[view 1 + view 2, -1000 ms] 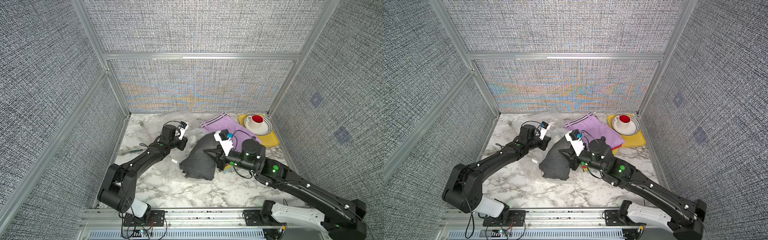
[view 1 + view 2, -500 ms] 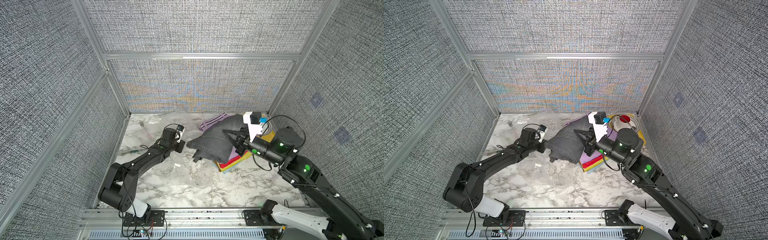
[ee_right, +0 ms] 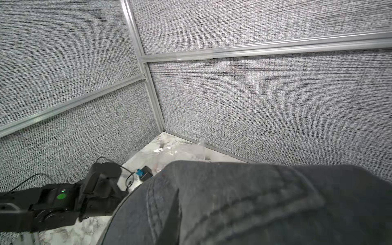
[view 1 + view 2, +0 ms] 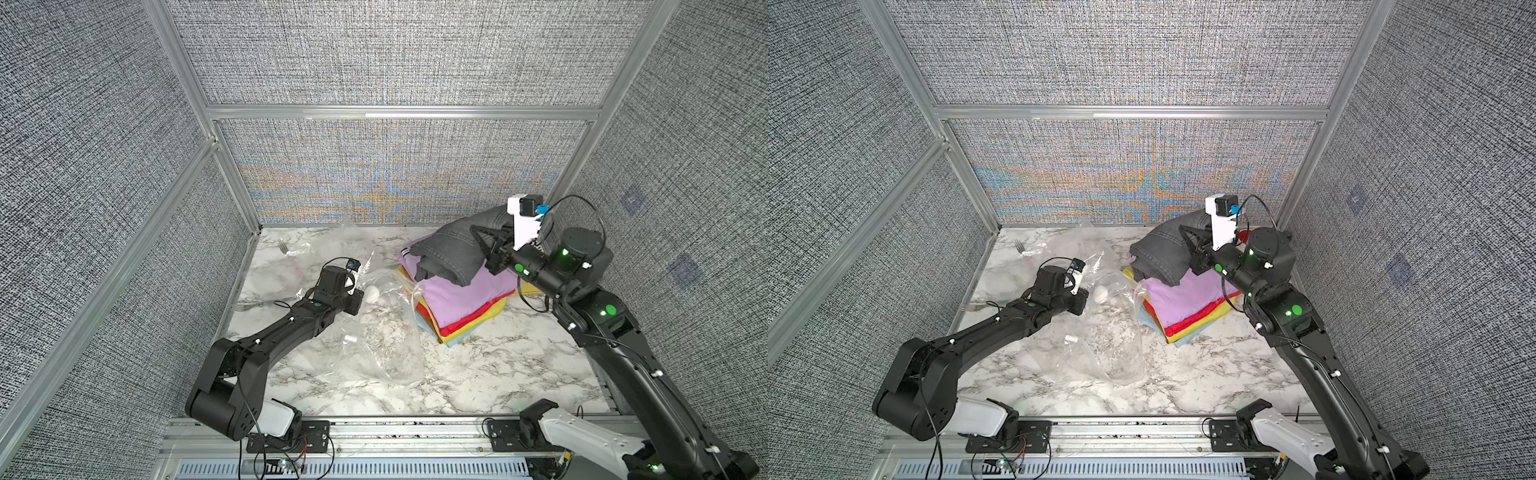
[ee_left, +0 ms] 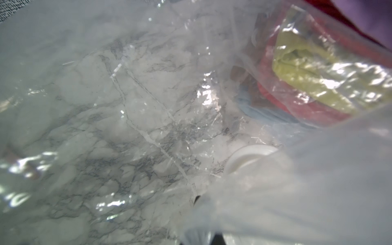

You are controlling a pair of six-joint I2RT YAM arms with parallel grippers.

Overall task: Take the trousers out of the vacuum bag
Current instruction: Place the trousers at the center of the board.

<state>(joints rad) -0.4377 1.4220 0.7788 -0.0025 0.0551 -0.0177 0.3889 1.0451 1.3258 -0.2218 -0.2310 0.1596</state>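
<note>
vacuum bag: flat on the tabletop
trousers: held up in the right claw, above the stack of folded clothes
fork: behind the vacuum bag, leftward

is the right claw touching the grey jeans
Touching. Both top views show the right claw pinched shut on a fold of the grey jeans. The right wrist view shows denim pressed right up against it.
</note>
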